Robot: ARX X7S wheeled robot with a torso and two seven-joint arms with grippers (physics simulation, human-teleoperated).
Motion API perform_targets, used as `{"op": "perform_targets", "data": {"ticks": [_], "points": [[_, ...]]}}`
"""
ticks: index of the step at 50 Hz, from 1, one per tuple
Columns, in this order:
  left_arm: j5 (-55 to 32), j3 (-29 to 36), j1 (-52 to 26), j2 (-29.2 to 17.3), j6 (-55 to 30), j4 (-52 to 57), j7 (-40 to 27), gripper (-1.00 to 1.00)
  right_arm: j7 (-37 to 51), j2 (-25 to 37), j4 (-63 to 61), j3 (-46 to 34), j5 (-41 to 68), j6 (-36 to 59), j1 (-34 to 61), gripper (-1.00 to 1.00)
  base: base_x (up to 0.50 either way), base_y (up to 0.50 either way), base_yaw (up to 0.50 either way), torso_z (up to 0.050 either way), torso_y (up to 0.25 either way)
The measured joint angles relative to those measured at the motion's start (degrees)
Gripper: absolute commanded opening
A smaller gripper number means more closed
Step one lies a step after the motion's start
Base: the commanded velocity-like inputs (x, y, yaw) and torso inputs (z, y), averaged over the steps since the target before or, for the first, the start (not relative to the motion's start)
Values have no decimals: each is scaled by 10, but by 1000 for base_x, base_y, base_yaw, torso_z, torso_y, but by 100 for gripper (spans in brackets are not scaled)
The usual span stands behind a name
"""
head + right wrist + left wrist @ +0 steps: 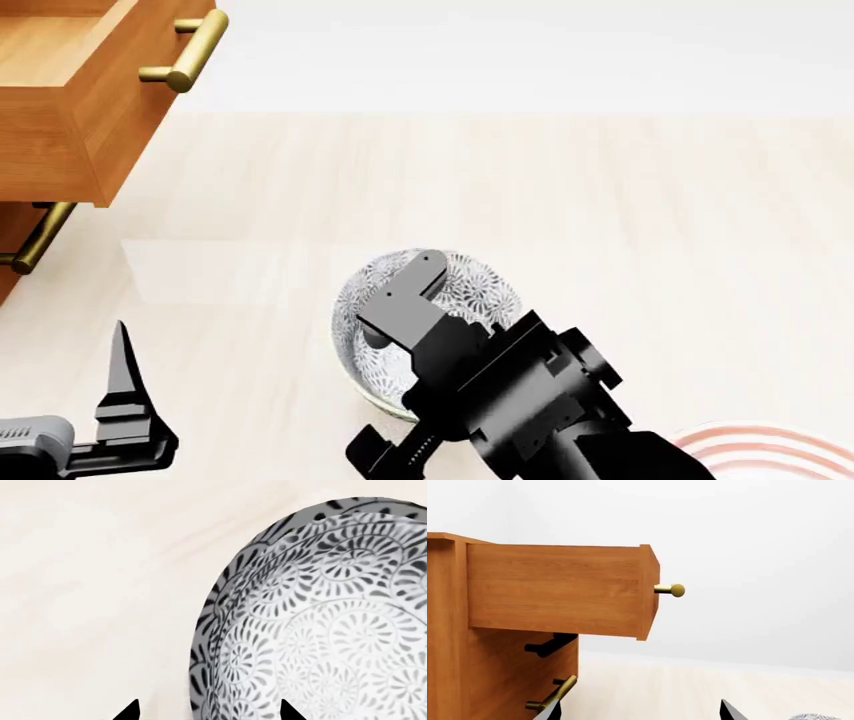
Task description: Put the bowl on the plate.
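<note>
The bowl [461, 290], white with a dense grey floral pattern, stands on the pale floor in the middle of the head view and fills the right wrist view [327, 630]. My right gripper [208, 711] is open over the bowl's rim, one fingertip outside it and the other over the inside, gripping nothing. One of its fingers [407, 295] reaches over the bowl in the head view. The plate [781, 450], white with red rings, shows partly at the bottom right, beside my right arm. My left gripper [640, 712] is open and empty, low at the left.
A wooden cabinet [60, 120] stands at the upper left with its top drawer [560, 587] pulled out, brass handles [187, 50] on the fronts. A brass knob [675, 590] sticks out of the open drawer. A sliver of the bowl [814, 716] shows in the left wrist view.
</note>
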Motion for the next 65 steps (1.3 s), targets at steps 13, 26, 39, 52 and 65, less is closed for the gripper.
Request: {"op": "perform_targets", "data": {"ticks": [13, 26, 39, 52, 65], "points": [[-2, 1, 0, -2, -1, 2, -3, 100, 7, -1, -2, -5, -5, -18, 1, -100, 0, 0, 0, 0, 0], [-4, 1, 2, -6, -1, 7, -6, 100, 28, -3, -9, -5, -16, -31, 6, -100, 0, 0, 0, 0, 0], [-10, 3, 0, -11, -12, 23, -11, 100, 220, 98, -244, -32, -44, 30, 22, -100, 0, 0, 0, 0, 0], [-8, 9, 3, -12, -7, 22, -11, 100, 410, 229, -525, -26, -50, 126, 57, -100, 0, 0, 0, 0, 0], [-6, 15, 4, -14, -8, 28, -14, 100, 486, 318, -696, 0, -15, 198, 95, -100, 0, 0, 0, 0, 0]]}}
